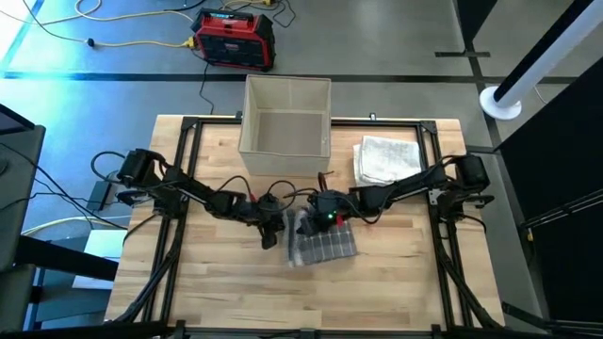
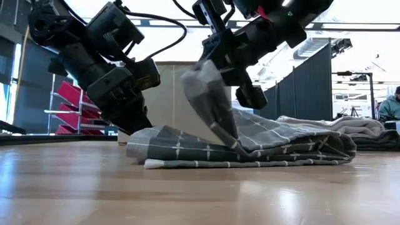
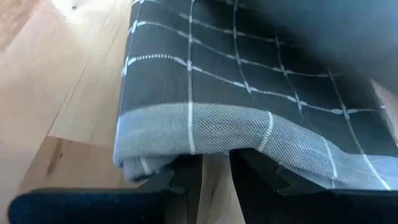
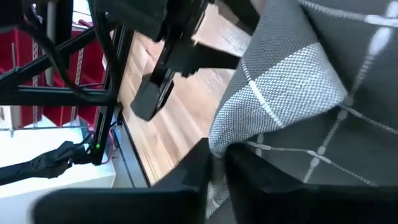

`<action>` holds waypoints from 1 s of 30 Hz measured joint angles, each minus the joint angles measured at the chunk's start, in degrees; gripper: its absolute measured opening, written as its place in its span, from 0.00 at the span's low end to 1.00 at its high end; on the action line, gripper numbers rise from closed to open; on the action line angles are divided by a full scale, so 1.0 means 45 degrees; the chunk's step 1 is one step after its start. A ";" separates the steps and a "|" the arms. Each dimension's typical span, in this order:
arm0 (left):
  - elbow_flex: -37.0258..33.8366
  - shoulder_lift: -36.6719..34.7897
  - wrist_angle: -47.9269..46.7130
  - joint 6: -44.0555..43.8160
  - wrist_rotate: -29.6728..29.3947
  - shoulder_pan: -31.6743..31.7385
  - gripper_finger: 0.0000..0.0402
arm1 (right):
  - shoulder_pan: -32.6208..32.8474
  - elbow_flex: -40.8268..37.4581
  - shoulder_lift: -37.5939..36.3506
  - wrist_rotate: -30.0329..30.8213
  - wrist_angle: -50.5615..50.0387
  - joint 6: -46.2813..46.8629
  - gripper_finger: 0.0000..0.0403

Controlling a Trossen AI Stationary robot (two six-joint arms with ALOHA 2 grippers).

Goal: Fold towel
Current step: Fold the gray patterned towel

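1. A dark checked towel (image 1: 323, 241) lies already folded into a thick bundle near the middle of the wooden surface (image 1: 217, 297), in front of a pale bin (image 1: 286, 118).
2. The right claw (image 2: 232, 74) hangs over the towel with one grey corner of the cloth raised up to it. The fingers show a narrow gap at that corner. They grip it.
3. The left claw (image 2: 132, 122) is down at the towel's far left edge, its tip just at the fold. Its fingers stand slightly apart against the hem, and whether they pinch any cloth is unclear.
4. Both arms reach inward from the two sides of the frame and meet over the bundle, forearms sloping down to it.
5. To do this step well, the raised corner should probably be laid flat, square with the layers under it. The left claw should keep the bundle from sliding.
6. A white cloth (image 1: 384, 157) lies well apart, beside the bin.
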 joint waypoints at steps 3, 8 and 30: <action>0.0005 -0.0087 -0.0121 0.0018 0.0040 -0.0048 0.18 | 0.0000 0.0000 -0.0138 0.0742 -0.0006 -0.0353 0.46; 0.0000 -0.1132 -0.1880 -0.0261 0.0987 -0.0276 0.18 | -0.0083 0.0000 -0.1116 0.0849 -0.0660 -0.1019 0.56; -0.0004 -0.1746 -0.0401 0.0678 0.0364 0.0510 0.18 | 0.2612 -0.1839 -0.2242 0.3087 -0.7326 -0.2169 0.06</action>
